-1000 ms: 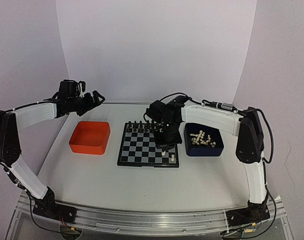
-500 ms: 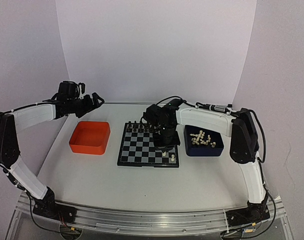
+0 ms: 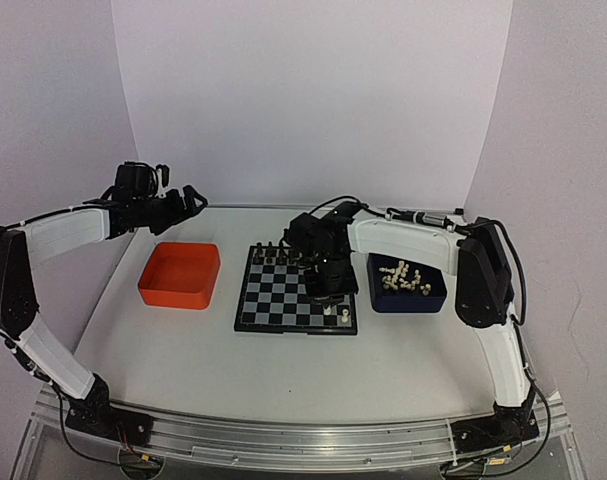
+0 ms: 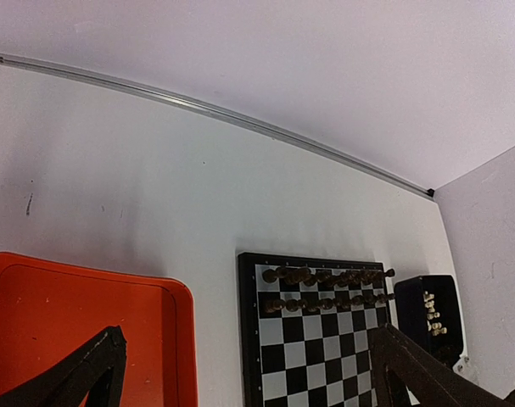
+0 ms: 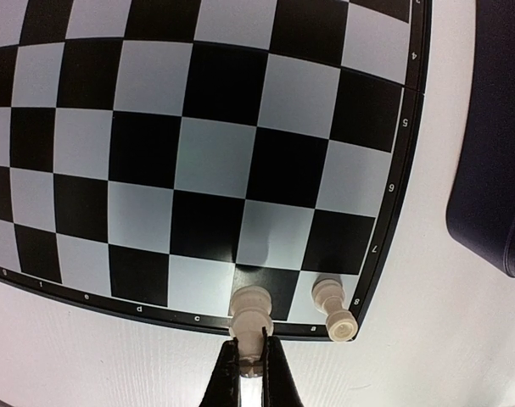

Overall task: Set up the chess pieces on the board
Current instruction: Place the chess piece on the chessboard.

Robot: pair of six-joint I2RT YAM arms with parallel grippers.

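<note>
The board [image 3: 273, 300] lies mid-table, with black figures [image 3: 278, 255] filling its two far rows. My right gripper [image 3: 330, 298] hangs over the board's near right corner. In the right wrist view the right gripper [image 5: 251, 360] is shut on a cream-white chess piece [image 5: 251, 315], held upright over the near-row square beside the corner. Another white piece [image 5: 333, 307] stands on the corner square of the board [image 5: 215, 157]. More white chess pieces [image 3: 403, 275] lie in the dark blue tray [image 3: 430, 297]. My left gripper [image 3: 188, 197] is open, raised beyond the orange tray.
The orange tray [image 3: 180, 275] sits left of the board, with nothing in it that I can see. The blue tray [image 5: 495, 153] lies just right of the board's edge. From the left wrist I see the board [image 4: 312, 356], the black figures [image 4: 325, 288] and the orange tray [image 4: 70, 314].
The right arm has drawn in and shifted slightly left over the board's near right corner, still holding the white piece. The left arm has not moved.
</note>
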